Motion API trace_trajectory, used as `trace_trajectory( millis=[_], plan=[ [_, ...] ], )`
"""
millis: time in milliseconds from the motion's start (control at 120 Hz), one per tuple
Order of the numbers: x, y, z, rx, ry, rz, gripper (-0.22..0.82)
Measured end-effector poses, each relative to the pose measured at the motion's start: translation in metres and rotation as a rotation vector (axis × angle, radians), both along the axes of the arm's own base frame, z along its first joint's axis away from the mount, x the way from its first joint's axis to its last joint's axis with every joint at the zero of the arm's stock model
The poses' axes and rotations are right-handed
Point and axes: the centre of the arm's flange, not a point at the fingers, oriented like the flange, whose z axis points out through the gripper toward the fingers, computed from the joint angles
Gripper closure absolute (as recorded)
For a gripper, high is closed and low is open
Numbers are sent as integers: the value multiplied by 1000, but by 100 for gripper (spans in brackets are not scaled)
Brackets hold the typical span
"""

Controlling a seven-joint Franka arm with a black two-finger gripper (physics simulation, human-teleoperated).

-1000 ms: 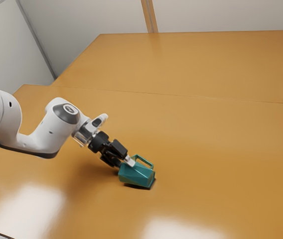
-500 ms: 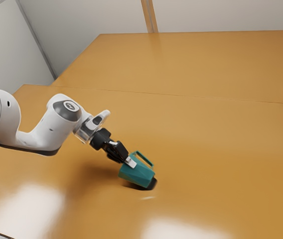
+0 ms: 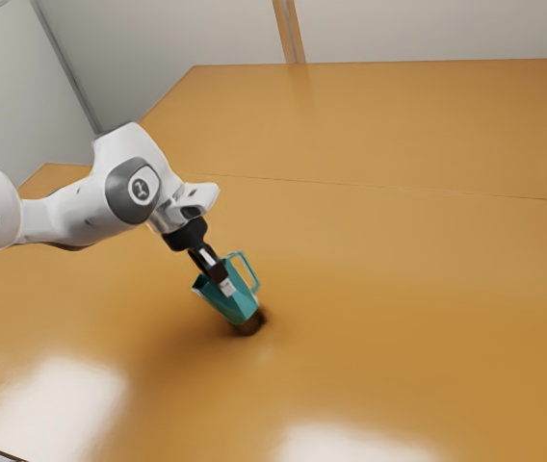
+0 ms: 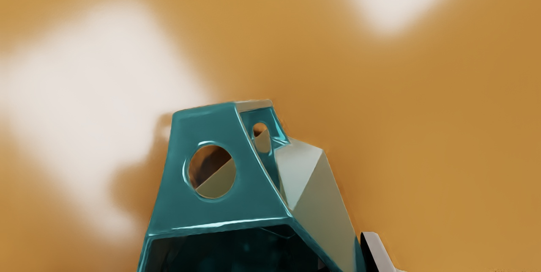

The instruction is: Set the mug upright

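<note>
"Mug (image 3: 240, 307) and tool (image 3: 224, 285) have swung back together toward the arm (image 3: 91, 207), the mug steeper now."

"How's it held?"

"Looks pinched in the tool, mouth tipped toward it, base (image 3: 244, 319) lowest, beyond the tips."

"Why that slant?"

"Probably so turning the tool brings the base flat to the table (image 3: 399, 298); it's leaning, and whether it touches, I can't tell"

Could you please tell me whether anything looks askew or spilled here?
Yes: the teal mug is askew, leaning in the gripper with its mouth toward the exterior view's left, rather than standing upright. I see no spill.
</note>
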Motion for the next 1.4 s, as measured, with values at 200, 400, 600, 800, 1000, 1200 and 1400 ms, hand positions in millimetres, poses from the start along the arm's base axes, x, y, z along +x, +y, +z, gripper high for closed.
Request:
trace_trajectory(
  millis=[200, 400, 600, 800, 1000, 1200, 1400],
  plan=[
    [12, 10, 7, 227, -68, 10, 77],
    [7, 0, -4, 289, -63, 73, 77],
    [-2, -10, -18, 305, -35, 143, 77],
    [-4, -8, -28, 303, -25, 220, 77],
    [-4, -8, -30, 295, -24, 276, 57],
    [-6, -16, -30, 290, -26, 291, 22],
    [-7, -20, -8, 295, -58, 307, 9]
  ],
)
